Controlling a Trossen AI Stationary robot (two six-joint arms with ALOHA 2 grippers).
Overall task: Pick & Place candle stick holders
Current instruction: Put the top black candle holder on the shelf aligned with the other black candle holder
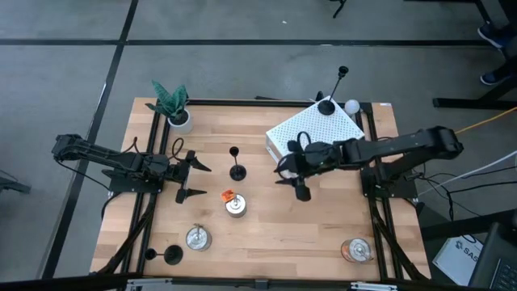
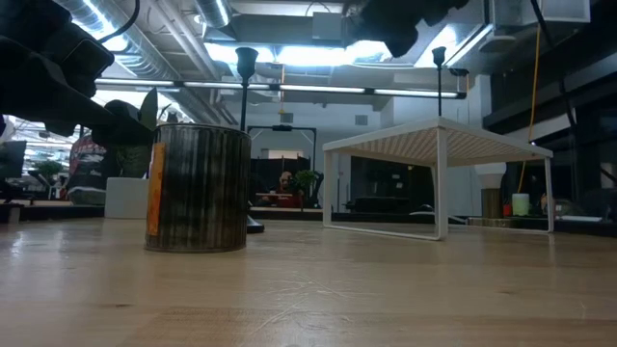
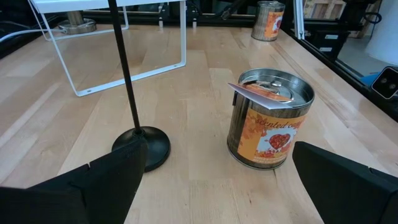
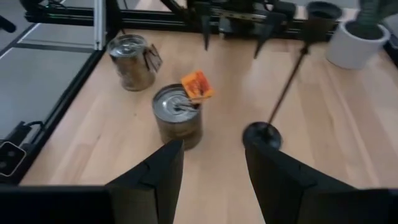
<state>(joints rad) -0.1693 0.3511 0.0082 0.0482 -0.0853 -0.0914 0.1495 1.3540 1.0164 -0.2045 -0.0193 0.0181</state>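
Note:
Three black candle stick holders show. One stands on its round base (image 1: 237, 171) at the table's middle, also seen as the holder (image 3: 142, 147) and the holder (image 4: 262, 134). A second (image 1: 326, 106) stands on the white rack (image 1: 311, 133). The third (image 1: 171, 255) is near the near left corner. My left gripper (image 1: 202, 181) rests open at the left, its fingers pointing at the middle holder and the tagged can (image 3: 270, 121). My right gripper (image 4: 212, 168) hangs open and empty above the table beside the rack, right of the middle holder.
A tin can with an orange tag (image 1: 235, 204) stands near the middle holder. Two more cans (image 1: 197, 238) (image 1: 356, 250) stand toward the near edge. A potted plant (image 1: 174, 109) is at the far left, and a white ball (image 1: 352, 105) lies by the rack.

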